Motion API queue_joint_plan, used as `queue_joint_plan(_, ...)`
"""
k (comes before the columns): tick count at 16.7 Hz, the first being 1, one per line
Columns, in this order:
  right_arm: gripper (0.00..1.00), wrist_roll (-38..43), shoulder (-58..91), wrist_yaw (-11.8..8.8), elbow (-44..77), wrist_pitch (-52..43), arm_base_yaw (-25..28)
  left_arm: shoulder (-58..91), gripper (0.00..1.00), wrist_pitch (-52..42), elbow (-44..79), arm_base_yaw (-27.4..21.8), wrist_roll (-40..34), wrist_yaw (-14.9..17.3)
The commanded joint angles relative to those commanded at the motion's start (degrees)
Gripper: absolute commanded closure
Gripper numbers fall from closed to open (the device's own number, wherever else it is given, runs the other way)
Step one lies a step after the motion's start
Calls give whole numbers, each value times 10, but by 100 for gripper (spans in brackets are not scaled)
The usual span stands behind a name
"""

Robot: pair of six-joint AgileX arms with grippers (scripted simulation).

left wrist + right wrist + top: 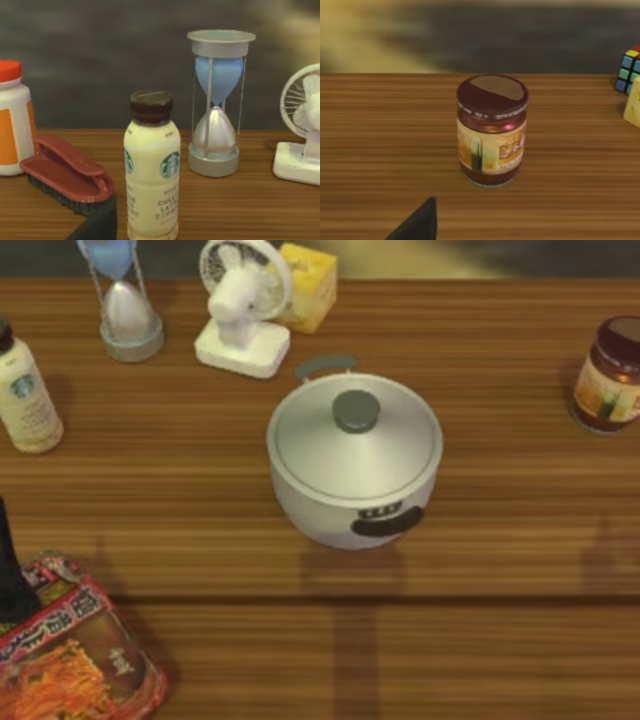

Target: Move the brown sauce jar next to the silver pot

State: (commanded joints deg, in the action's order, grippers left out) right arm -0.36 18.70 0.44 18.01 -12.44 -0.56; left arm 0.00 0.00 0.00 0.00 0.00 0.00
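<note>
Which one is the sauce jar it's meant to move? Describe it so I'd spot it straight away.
Start at the big silver pot in the middle of the table, then look to the table's far right edge. The brown sauce jar stands there alone, upright. Unlike the cream bottle on the left, it is squat dark glass with a brown lid and yellow-orange label.

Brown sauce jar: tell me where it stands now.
The brown sauce jar stands upright at the table's far right edge in the top view, well apart from the central silver pot.

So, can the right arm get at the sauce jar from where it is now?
Probably yes. The sauce jar stands upright and alone on bare table at the right edge, facing the right wrist camera, with nothing between them.
</note>
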Motion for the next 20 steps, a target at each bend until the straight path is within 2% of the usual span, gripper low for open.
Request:
queue_joint_plan(7, 0, -12, 373, 7, 348, -251, -7, 0, 0, 0, 0, 0, 0, 0)
queue_joint_plan(15, 0, -34, 863, 6, 833, -562, -6, 0, 0, 0, 0, 0, 0, 0)
queue_joint_plan(20, 0, -50, 1120, 1, 1130, -706, 1, 0, 0, 0, 0, 0, 0, 0)
